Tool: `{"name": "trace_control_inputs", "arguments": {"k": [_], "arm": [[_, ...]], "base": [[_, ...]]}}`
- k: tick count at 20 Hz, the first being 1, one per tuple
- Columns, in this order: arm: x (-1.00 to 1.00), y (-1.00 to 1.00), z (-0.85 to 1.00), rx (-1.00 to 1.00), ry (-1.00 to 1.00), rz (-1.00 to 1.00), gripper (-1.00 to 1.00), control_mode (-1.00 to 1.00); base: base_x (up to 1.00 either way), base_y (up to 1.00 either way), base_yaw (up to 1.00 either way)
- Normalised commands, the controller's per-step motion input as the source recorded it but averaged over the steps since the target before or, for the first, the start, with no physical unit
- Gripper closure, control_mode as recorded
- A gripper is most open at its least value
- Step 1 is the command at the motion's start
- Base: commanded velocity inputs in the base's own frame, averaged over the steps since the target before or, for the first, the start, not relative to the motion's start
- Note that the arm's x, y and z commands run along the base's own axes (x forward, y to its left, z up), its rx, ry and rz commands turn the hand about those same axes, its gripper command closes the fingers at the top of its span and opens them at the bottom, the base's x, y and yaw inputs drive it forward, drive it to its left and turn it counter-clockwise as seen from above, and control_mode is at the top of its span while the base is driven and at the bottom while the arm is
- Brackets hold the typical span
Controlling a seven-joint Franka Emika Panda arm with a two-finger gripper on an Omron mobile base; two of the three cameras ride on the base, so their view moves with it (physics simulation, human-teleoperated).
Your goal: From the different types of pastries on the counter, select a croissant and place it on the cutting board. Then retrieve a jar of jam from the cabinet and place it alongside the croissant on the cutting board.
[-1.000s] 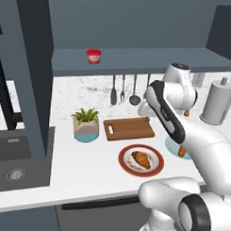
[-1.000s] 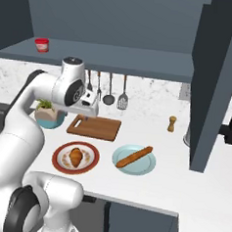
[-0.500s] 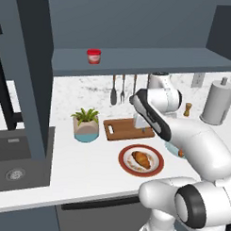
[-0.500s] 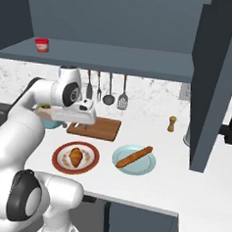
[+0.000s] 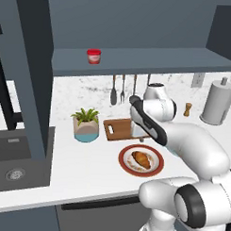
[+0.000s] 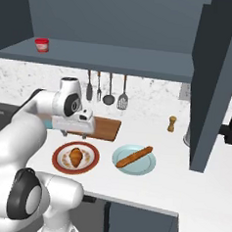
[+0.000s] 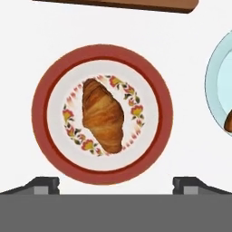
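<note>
The croissant (image 7: 103, 115) lies golden-brown on a round red-rimmed plate (image 7: 102, 54) on the white counter (image 5: 96, 168). My gripper (image 7: 116, 185) hovers straight above it and is open, its fingertips (image 7: 45, 183) set wide with nothing between them. In the right base view the gripper (image 6: 71, 133) hangs in front of the wooden cutting board (image 6: 104, 129). The board (image 5: 118, 128) is bare. The red jar of jam (image 5: 94, 56) stands on the cabinet shelf (image 5: 152, 57), also seen as the jar (image 6: 42, 44) at the upper left.
A pale blue plate (image 6: 146, 169) holds the long stick pastry (image 6: 133, 157) to the right of the croissant. A potted plant (image 5: 86, 125) stands left of the board, with utensils (image 6: 109, 90) hanging behind. A sink (image 5: 16, 161), a pepper mill (image 5: 187, 109) and a paper towel roll (image 5: 219, 102) flank the area.
The arm has swung down from a raised pose, bringing the hand low over the red-rimmed plate. The croissant, board and jar have not moved.
</note>
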Motion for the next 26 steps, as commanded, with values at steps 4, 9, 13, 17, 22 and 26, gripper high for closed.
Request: {"name": "trace_control_inputs", "arguments": {"k": [4, 9, 13, 17, 22, 26], "arm": [[0.0, 0.02, -0.43, 0.0, 0.0, 0.0, -1.0, -1.0], [0.0, 0.0, -0.34, 0.02, 0.0, 0.0, -1.0, -1.0], [0.0, 0.0, -0.21, 0.05, 0.0, 0.0, -1.0, -1.0], [0.06, 0.0, -0.14, 0.04, 0.0, 0.0, -1.0, -1.0], [0.12, 0.04, -0.18, 0.01, 0.0, 0.0, -1.0, -1.0], [0.12, 0.08, -0.22, 0.0, 0.0, 0.0, -1.0, -1.0]], "base": [[0.0, 0.0, 0.0], [0.0, 0.0, 0.0], [0.0, 0.0, 0.0], [0.0, 0.0, 0.0], [0.0, 0.0, 0.0], [0.0, 0.0, 0.0]]}}
